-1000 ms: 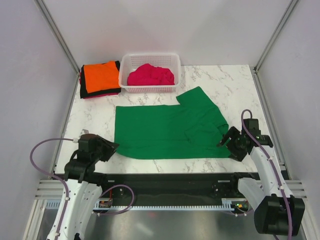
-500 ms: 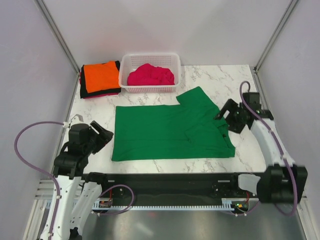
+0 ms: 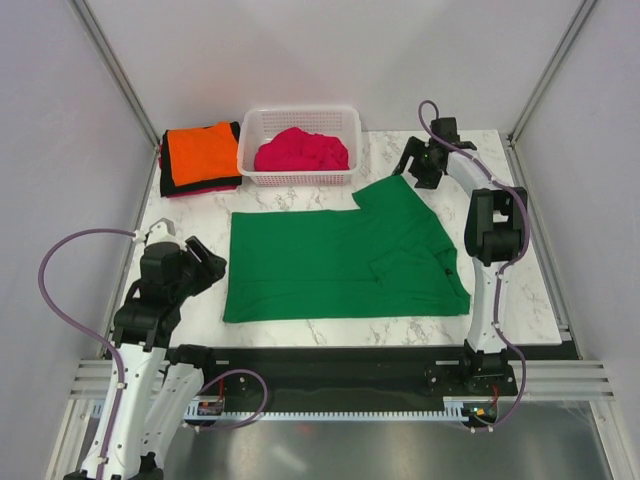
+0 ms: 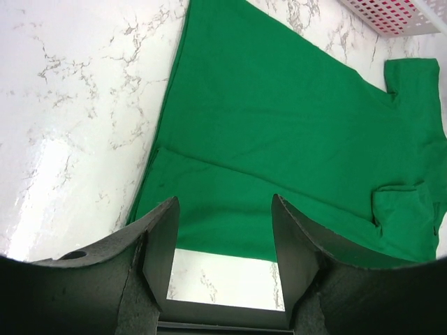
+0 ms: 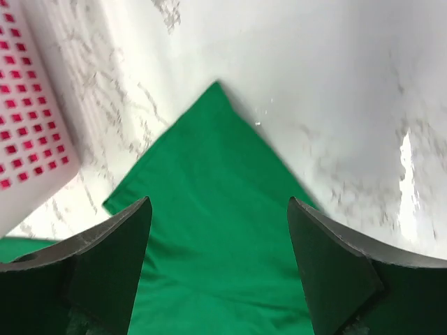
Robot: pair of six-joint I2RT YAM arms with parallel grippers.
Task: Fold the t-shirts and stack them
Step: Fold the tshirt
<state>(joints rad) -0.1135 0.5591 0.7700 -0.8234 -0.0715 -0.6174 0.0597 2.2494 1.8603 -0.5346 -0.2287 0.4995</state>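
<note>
A white marble-patterned table (image 3: 185, 215) spreads beneath both grippers. Beyond the right gripper (image 3: 417, 170) rises a plain pale back wall (image 3: 330, 50). A left wall (image 3: 50, 150) and a right wall (image 3: 600, 150) stand outward of each gripper, and slanting aluminium posts (image 3: 120, 75) mark the corners. Behind the left gripper (image 3: 210, 265), along the table's near edge, runs a metal rail (image 3: 330, 405), with a shiny metal sheet (image 3: 350, 450) below it. Just left of the left gripper, light leaves a bright glare (image 4: 49, 160) on the marble.
</note>
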